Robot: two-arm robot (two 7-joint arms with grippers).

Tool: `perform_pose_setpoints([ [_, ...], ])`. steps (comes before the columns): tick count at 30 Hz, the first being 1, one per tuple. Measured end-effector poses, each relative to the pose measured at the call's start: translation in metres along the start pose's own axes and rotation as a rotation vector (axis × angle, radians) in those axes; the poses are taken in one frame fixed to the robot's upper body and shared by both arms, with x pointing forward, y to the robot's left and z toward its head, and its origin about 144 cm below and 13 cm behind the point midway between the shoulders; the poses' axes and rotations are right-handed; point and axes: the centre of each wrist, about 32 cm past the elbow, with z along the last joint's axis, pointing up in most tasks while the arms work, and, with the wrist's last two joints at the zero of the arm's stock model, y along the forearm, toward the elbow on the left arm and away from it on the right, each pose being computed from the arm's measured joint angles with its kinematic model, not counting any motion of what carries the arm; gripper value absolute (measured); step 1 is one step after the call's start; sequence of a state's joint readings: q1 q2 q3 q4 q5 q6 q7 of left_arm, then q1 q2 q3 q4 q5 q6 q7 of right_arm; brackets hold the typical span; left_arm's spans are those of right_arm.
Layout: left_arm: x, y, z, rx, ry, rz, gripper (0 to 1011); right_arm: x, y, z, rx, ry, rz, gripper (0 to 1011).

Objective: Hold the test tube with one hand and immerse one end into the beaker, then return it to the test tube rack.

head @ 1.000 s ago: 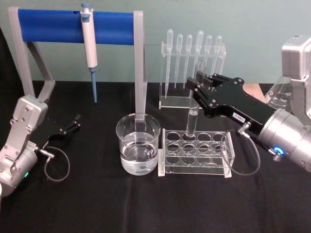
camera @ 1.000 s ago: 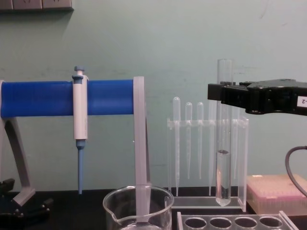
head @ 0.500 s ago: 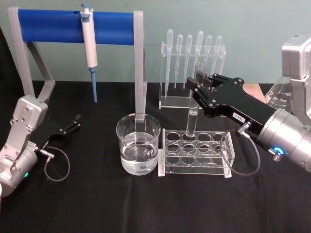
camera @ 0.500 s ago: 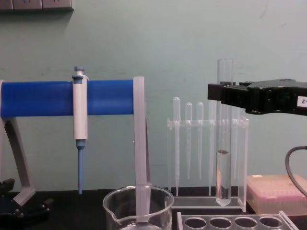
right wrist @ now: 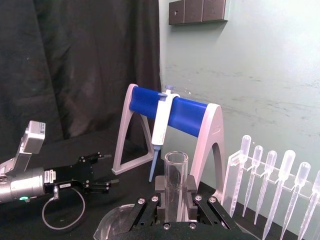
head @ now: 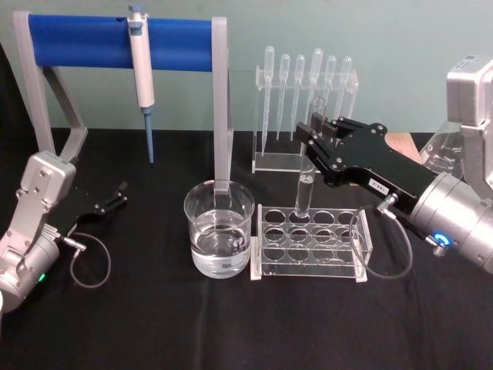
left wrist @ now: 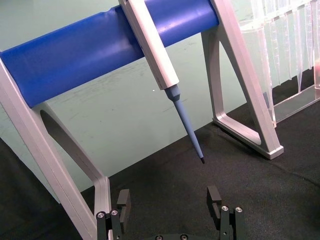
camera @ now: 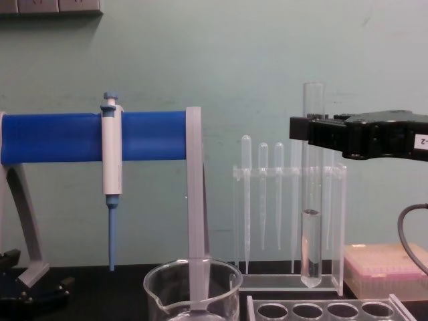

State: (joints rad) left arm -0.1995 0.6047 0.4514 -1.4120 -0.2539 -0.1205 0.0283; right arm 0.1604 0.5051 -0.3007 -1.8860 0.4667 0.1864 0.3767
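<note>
Nothing has visibly shifted vs 1 s ago. R pincer [head: 308,132] is clamped on the test tube [head: 305,185] high up, just under its rim. Tube is upright, round bottom just above the rack [head: 308,264], back row. Beaker [head: 194,227], w/ water, sits just beside the rack at its 9 o'clock. L pincer [head: 121,191] is parked, fingers apart, far out at 9 o'clock on the counter [head: 231,324]. I judge the tube light, slick and brittle: hold high, squeeze gently, no knocks on the beaker rim.

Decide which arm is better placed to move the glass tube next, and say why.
Right. Its claw is shut on the tube, upright above the rack beside the beaker. The left claw sits open, far off.
</note>
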Motion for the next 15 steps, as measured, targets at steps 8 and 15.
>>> perform_pose_setpoints([
  [8, 0.0, 0.0, 0.0, 0.0, 0.0, 0.0, 1000, 0.0, 0.0, 0.0, 0.0, 0.0, 0.0, 224],
  [15, 0.0, 0.0, 0.0, 0.0, 0.0, 0.0, 1000, 0.0, 0.0, 0.0, 0.0, 0.0, 0.0, 224],
])
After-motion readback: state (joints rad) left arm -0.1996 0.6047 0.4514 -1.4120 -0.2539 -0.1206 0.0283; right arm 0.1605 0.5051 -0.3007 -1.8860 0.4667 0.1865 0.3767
